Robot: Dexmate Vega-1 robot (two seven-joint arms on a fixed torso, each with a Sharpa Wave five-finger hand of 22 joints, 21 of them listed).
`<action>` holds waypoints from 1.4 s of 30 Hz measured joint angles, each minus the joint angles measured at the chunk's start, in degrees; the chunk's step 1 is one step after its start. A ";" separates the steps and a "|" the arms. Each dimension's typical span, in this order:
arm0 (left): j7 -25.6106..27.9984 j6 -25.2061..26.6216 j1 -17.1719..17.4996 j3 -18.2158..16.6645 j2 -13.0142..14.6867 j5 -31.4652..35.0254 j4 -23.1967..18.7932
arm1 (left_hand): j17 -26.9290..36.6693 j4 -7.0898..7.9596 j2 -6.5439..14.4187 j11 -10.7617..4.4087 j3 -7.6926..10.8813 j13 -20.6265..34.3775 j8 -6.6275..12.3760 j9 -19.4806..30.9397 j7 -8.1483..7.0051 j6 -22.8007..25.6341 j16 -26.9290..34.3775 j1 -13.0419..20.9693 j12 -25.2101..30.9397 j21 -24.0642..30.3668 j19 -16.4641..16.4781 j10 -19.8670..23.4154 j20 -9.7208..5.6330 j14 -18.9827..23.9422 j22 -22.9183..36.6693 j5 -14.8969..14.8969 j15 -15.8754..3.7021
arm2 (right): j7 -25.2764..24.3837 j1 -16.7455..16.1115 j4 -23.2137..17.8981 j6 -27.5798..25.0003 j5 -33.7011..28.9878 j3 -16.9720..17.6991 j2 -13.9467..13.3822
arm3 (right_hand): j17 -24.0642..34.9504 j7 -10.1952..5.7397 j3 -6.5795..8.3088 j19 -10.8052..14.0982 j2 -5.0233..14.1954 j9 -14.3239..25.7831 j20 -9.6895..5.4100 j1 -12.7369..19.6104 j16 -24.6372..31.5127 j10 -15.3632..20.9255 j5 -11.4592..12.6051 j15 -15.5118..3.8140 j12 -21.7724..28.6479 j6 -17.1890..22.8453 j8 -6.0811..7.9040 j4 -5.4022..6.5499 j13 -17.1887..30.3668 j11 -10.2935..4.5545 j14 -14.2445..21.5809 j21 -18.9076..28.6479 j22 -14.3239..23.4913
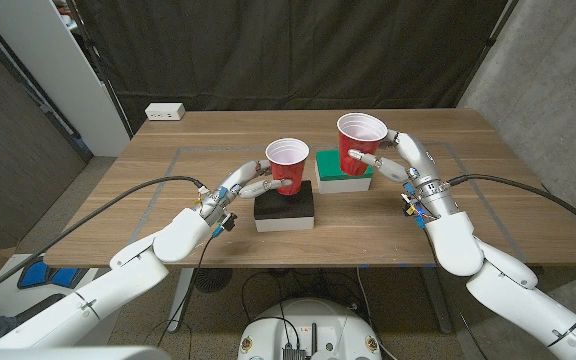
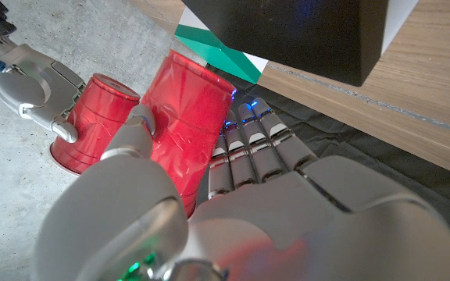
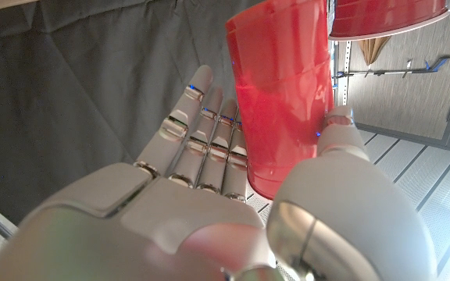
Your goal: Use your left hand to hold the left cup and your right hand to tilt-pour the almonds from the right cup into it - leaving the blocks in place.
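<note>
above the green block point(image 1: 343, 167), the right hand point(image 1: 400, 158) gripped the right cup point(image 1: 358, 142); the left hand point(image 1: 251, 182) gripped the left cup point(image 1: 287, 165) above the black block point(image 1: 285, 209); tilting slowly seemed wise.

My left hand point(image 1: 251, 184) grips the left cup point(image 1: 287, 165), a red plastic cup with a white inside. It is held upright above the black block point(image 1: 286, 207), which has a white base and sits near the middle of the table. My right hand point(image 1: 396, 160) holds the right cup point(image 1: 358, 143), the same red with a white inside, raised just above the green block point(image 1: 343, 166) and roughly upright. I cannot make out almonds inside either cup. The two cups are near each other, not touching.
</note>
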 measured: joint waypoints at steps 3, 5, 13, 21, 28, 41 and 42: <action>-0.21 -0.01 0.16 -0.16 0.18 -0.08 -0.22 | 0.00 0.00 0.00 0.00 0.00 0.00 0.00 0.00 0.00 0.00 0.00 0.00 0.00 0.00 0.00 0.00 0.00 0.00 0.00 -0.01 0.00 | 0.43 -0.04 -0.37 -0.25 -0.55 0.00 0.01 | 0.11 0.00 -0.03 0.00 0.00 0.00 0.00 0.00 0.10 0.42 0.00 0.00 0.00 0.01 0.00 -0.03 0.00 -0.01 0.00 0.00 0.00; -0.41 -0.01 0.26 -0.28 0.34 -0.12 -0.49 | 0.00 0.00 0.00 0.00 0.00 0.00 0.00 -0.01 0.00 0.00 0.00 0.00 0.00 0.00 0.32 0.00 -0.31 0.00 0.00 -0.01 0.00 | 0.78 -0.04 -0.54 -0.44 -0.97 0.00 0.02 | 0.11 -0.01 -0.06 0.00 0.00 0.00 0.00 0.00 0.10 0.52 0.00 0.00 0.00 0.01 0.00 -0.06 0.00 -0.10 0.00 0.00 0.00; -0.97 0.38 0.42 -0.66 0.79 -0.10 -1.53 | 0.00 0.00 -0.01 -0.10 0.00 0.00 0.00 0.00 -0.09 0.53 0.00 0.00 0.00 0.00 0.31 0.29 -0.30 0.20 0.00 -0.02 -0.20 | 1.86 0.66 -0.76 -0.82 -1.90 -0.77 0.18 | 0.11 -0.20 -0.28 0.30 0.00 -0.02 -0.30 0.00 0.10 0.52 -0.43 -0.30 0.00 0.21 0.00 0.13 0.00 -0.10 0.30 0.22 0.00; -1.55 0.86 0.43 -0.75 1.02 0.06 -2.31 | 0.00 0.00 -0.01 0.10 0.00 0.00 0.00 0.03 -0.10 0.53 0.00 -0.01 0.00 0.00 0.31 0.51 -0.30 0.19 0.00 -0.02 -0.20 | 2.65 1.63 -0.25 -0.85 -2.11 -1.73 0.31 | 0.38 -0.26 -0.28 0.30 0.00 -0.02 -0.30 0.00 0.10 0.53 -0.43 -0.12 0.00 0.27 0.44 0.14 0.27 -0.12 0.51 0.22 0.00; -1.94 1.16 0.33 -0.76 1.10 0.25 -2.82 | 0.00 0.00 -0.01 0.10 0.00 0.00 0.00 0.02 -0.10 0.53 0.00 -0.01 0.00 0.00 0.31 0.50 -0.30 0.70 0.00 -0.02 -0.09 | 3.06 2.28 0.34 -0.82 -2.09 -2.34 0.33 | 0.38 -0.26 -0.28 0.30 0.01 -0.03 -0.30 0.01 0.10 1.14 -0.43 -0.01 0.00 0.27 0.44 0.13 0.28 -0.12 0.61 0.22 -0.01; -2.57 1.65 -0.03 -0.65 1.13 0.55 -3.83 | 0.00 0.00 -0.01 -0.11 0.00 0.00 -0.01 0.01 -0.19 1.04 0.00 -0.01 0.00 0.00 0.53 0.92 -0.08 0.70 0.00 -0.02 -0.09 | 3.49 3.14 1.57 -0.97 -1.65 -3.26 0.32 | 0.64 -0.40 -0.34 0.30 0.25 0.00 -0.30 0.24 0.54 1.13 -0.43 -0.13 0.00 1.02 0.44 0.07 0.27 -0.11 0.73 0.22 -0.01; -2.62 1.69 -0.06 -0.62 1.13 0.57 -3.91 | 0.00 0.00 -0.01 -0.10 0.00 0.00 -0.01 0.01 -0.19 1.04 0.00 -0.01 0.00 0.00 0.53 0.92 -0.08 0.70 0.00 -0.02 -0.09 | 3.49 3.15 1.64 -1.03 -1.63 -3.30 0.30 | 0.64 -0.40 -0.34 0.31 0.24 0.00 -0.32 0.24 0.54 1.27 -0.43 -0.23 0.00 1.02 0.43 0.07 0.27 -0.25 0.83 0.22 -0.01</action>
